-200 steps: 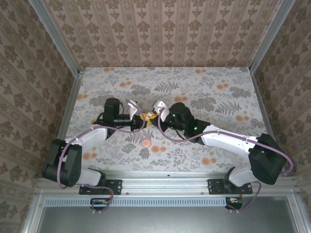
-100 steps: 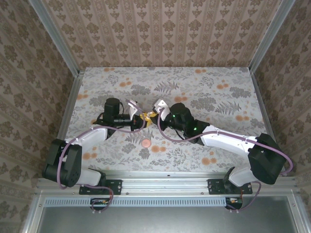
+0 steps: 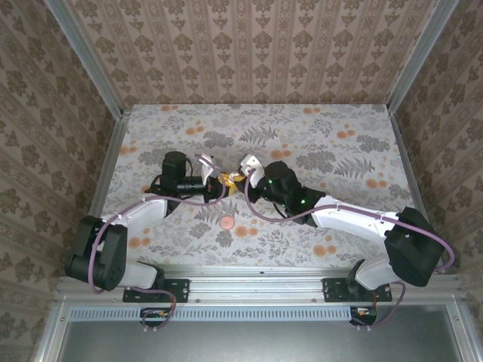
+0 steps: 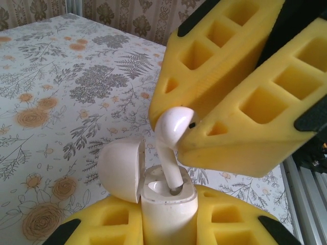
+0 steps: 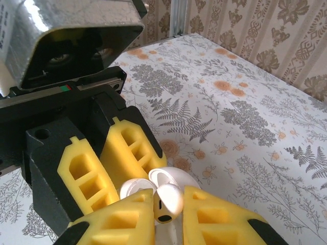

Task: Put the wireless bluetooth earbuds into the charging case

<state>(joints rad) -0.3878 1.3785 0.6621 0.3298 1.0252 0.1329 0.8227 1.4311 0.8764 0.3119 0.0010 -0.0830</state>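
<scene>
The charging case (image 4: 171, 212) is a small white box with its rounded lid (image 4: 118, 166) hinged open to the left. My left gripper (image 4: 168, 227) is shut on it and holds it upright above the table. A white earbud (image 4: 172, 128) has its head between the fingers of my right gripper (image 4: 186, 130), which is not yet shut on it. The earbud's stem tip sits in the case's right-hand socket, slightly tilted. In the right wrist view the earbud (image 5: 171, 201) shows between my right gripper's (image 5: 168, 212) yellow fingers, with the case (image 5: 137, 185) just behind. From above, the left gripper (image 3: 219, 182) and right gripper (image 3: 236, 179) meet tip to tip.
A small salmon-pink disc (image 3: 226, 222) lies on the floral tablecloth (image 3: 324, 143) just in front of the two grippers. Metal rails and patterned walls close in the table on the left, right and back.
The right gripper has edged slightly toward the left one. The left arm holds still.
</scene>
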